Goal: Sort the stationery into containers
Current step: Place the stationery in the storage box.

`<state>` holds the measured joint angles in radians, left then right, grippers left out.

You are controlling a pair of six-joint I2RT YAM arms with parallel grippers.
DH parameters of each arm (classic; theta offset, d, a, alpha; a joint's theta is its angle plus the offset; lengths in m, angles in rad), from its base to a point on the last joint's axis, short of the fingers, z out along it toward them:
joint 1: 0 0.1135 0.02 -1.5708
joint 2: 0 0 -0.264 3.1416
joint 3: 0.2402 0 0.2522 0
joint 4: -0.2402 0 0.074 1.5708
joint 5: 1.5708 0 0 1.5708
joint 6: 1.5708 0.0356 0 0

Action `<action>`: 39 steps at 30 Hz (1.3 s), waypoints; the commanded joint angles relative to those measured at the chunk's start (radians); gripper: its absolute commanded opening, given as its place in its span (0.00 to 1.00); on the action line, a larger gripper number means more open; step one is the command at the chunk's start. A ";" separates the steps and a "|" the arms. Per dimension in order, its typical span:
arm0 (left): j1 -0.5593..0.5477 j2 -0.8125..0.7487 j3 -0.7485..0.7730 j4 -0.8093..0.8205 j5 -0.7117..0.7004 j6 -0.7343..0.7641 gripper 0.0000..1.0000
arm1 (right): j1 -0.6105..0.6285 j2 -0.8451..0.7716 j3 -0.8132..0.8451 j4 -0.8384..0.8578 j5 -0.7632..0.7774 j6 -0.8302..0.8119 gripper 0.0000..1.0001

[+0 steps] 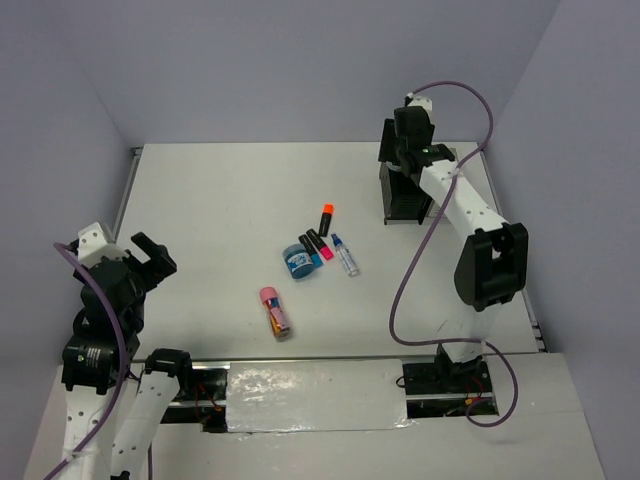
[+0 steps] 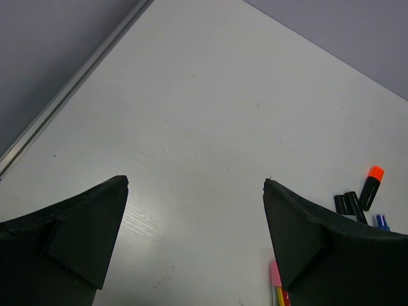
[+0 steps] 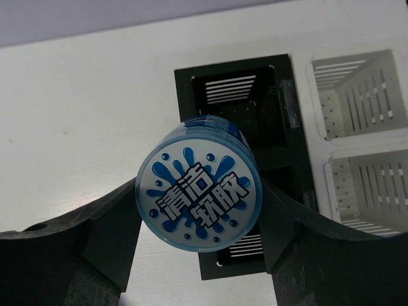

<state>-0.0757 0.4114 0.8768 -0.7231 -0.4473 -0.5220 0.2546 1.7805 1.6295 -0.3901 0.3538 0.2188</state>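
Holding a round blue jar of cleaning gel in part-open jaws, the right gripper (image 3: 201,191) is hovering over the tall black slatted box (image 3: 183,95), far right; the next move is calling for lowering, then releasing; the left gripper (image 2: 194,182) is hanging agape, empty.

One round blue jar of cleaning gel, its white face printed in blue, is clamped in the right gripper (image 3: 200,204) over the black slatted box (image 3: 280,76). This box stands upright near the far right corner of the table (image 1: 220,200). The white compartmented box (image 3: 382,95) adjoins it.

Around the table's middle lie a second blue jar (image 1: 298,263), an orange-ended marker (image 1: 325,213), a pink-ended black marker (image 1: 319,246) and a clear blue-capped pen (image 1: 346,257). The pink-capped tube (image 1: 275,312) lies apart, nearer the near edge.
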 commanded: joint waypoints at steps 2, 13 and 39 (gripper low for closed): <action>0.005 0.018 0.004 0.065 0.030 0.030 0.99 | -0.009 -0.003 0.128 -0.027 -0.009 -0.044 0.00; 0.005 0.024 0.001 0.070 0.044 0.034 0.99 | -0.035 -0.105 -0.117 0.036 -0.012 -0.015 0.00; 0.005 0.027 -0.001 0.073 0.053 0.037 0.99 | -0.106 -0.066 -0.073 -0.085 -0.119 0.030 0.03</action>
<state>-0.0750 0.4297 0.8768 -0.7013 -0.4034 -0.4999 0.1528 1.7081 1.4792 -0.4595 0.2306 0.2276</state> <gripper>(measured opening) 0.993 0.729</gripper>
